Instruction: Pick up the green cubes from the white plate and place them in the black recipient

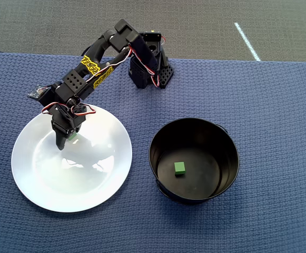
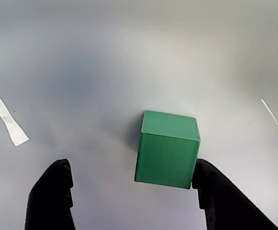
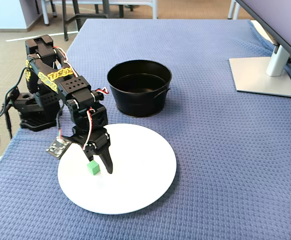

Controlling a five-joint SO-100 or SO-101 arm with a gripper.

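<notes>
Black two-finger gripper [image 2: 129,191] spread wide, jaws low over large glossy white plate [image 1: 47,184]. Small matte green cube [image 2: 167,149] on plate between jaws, touching right finger in wrist view, clear of left. Second green cube [image 1: 179,168] inside round black metal pot [image 1: 226,158], well apart from jaws.

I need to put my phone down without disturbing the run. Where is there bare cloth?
The blue cloth is bare between the white plate and the monitor stand, and on toward the near edge. It is crowded at the plate's left in the fixed view, where the gripper straddles a green cube, and beside the black pot.
</notes>
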